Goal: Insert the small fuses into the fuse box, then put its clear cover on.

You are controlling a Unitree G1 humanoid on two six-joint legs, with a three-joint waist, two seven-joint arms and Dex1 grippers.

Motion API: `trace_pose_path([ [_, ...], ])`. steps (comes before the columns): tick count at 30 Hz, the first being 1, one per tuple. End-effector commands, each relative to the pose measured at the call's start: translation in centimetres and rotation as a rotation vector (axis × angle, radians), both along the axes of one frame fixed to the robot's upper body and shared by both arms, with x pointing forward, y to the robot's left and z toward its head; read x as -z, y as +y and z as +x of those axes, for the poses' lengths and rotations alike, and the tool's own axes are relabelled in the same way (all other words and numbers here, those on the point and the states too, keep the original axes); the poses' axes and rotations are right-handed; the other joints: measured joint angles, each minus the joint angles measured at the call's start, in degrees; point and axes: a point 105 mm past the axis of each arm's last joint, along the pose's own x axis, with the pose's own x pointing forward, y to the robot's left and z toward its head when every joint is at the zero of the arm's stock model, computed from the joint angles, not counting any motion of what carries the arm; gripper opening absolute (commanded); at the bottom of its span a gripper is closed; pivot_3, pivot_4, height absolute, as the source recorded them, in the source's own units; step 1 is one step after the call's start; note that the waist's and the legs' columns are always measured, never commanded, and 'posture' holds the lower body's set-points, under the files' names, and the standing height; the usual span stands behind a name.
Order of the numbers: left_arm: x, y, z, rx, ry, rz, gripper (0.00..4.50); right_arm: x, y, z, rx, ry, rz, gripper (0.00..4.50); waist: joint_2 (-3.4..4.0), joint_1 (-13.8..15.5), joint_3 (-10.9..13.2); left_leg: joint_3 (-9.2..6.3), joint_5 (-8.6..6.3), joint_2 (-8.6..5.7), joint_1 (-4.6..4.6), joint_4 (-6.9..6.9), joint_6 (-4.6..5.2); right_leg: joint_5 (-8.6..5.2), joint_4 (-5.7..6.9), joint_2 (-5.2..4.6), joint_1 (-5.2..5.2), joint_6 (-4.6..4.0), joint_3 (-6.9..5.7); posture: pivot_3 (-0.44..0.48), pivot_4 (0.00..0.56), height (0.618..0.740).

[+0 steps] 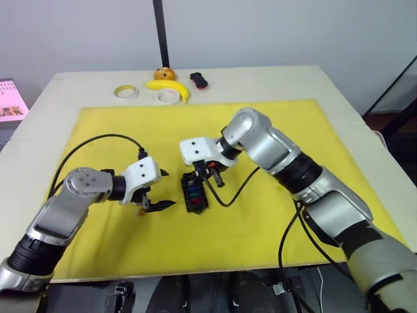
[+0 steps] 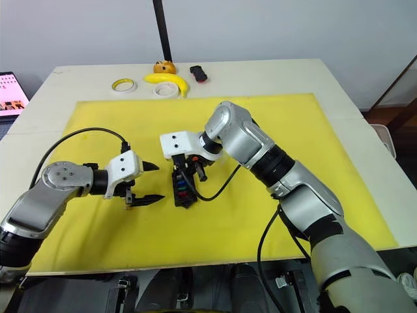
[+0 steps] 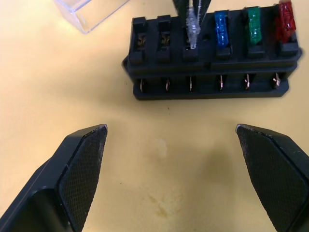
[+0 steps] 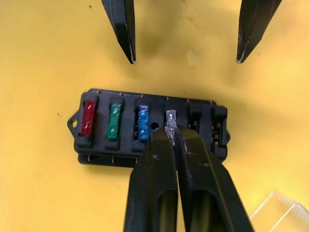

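Two black fingers of the right gripper [image 4: 172, 133] are pressed together on a small grey see-through fuse [image 3: 192, 25], pinching it at its top as it stands upright in the fourth slot of the small black rectangular plastic fuse box [image 4: 207, 126]. Three more fuses already sit in that same row beside it: a blue one [image 4: 143, 117], then a green one [image 4: 114, 121], then a red one [image 4: 89, 117] at the end; the two slots on the grey fuse's other side are bare. At about 9 o'clock from the box in the head views, near it but not touching, the left gripper [image 2: 147, 182] hovers with its jaws spread wide and nothing between them, tips pointed at the box's long side. A clear rectangular plastic cover [image 3: 86, 10] lies on the yellow mat [image 1: 273, 117] just beyond the box's empty end, apart from it. At 12 o'clock, well apart on the pale table [image 1: 273, 81], lie two white tape rolls [image 1: 126, 92], a yellow banana [image 1: 171, 87], a small orange object [image 1: 164, 73] and a black-and-red gadget [image 1: 199, 80].
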Motion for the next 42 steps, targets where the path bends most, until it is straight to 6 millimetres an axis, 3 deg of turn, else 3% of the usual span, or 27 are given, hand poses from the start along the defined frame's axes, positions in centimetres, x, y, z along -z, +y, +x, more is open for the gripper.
trace_pose_path([
  [1, -0.9, -0.4, -0.1, 0.017, -0.042, -0.007, 4.5, -1.0, 0.4, 0.0, -0.015, -0.038, 0.011, 0.05, 0.0, 0.0, 0.0, 0.0, 0.0, 0.0, 0.0, 0.0, 0.0, 0.0, 0.01, 0.01, 0.0, 0.0, 0.0, 0.0, 0.15, 0.74],
  [13, -0.9, -0.5, -0.1, 0.021, -0.044, -0.006, 4.5, -1.7, 0.3, 0.2, 0.004, -0.068, -0.003, 0.05, 0.0, 0.0, 0.0, 0.0, 0.0, 0.01, 0.0, 0.0, 0.0, 0.0, 0.01, 0.01, 0.0, 0.0, 0.0, 0.0, 0.15, 0.74],
  [32, -0.9, -0.4, -0.2, 0.014, -0.048, -0.005, 4.5, 0.6, 0.4, 0.2, -0.055, -0.144, -0.083, 0.05, 0.0, 0.0, 0.0, 0.0, 0.01, 0.01, 0.01, 0.01, -0.01, 0.0, 0.04, 0.01, 0.0, 0.0, 0.0, 0.0, 0.15, 0.74],
  [42, -0.8, -0.4, -0.2, 0.009, -0.047, -0.005, 4.5, -0.2, 0.7, 0.0, -0.076, -0.156, -0.061, 0.05, 0.0, 0.0, 0.0, 0.0, 0.02, 0.01, 0.02, 0.01, -0.03, 0.0, 0.07, 0.02, 0.0, 0.0, 0.0, 0.0, 0.15, 0.74],
])
